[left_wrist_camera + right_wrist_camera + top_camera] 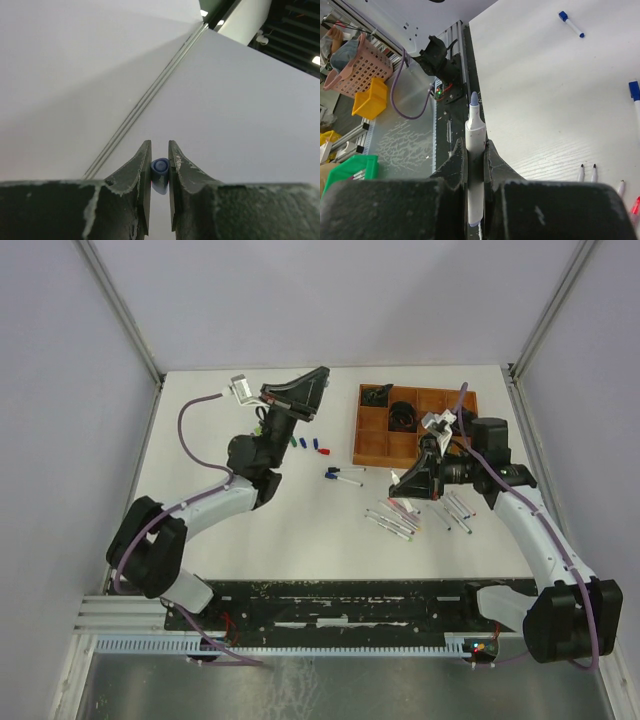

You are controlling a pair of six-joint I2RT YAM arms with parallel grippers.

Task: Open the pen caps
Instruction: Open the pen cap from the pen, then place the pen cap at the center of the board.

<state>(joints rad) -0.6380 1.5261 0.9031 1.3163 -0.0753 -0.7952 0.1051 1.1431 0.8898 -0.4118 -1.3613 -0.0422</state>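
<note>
Left wrist view: the left tool [160, 146] pinches a stubby blue plastic pen cap [160, 169] aloft, while in the right wrist view the right tool [474, 146] clamps the slim white-grey pen [474, 122], blue tip bared. The two seem held apart so each can be set down separately on the white worktop [300, 530]. No brand or lettering is legible on either.

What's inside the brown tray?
In the brown tray, small dark things sit in the back compartments, too small to name. The right arm covers the tray's right side, so that part is hidden.
</note>
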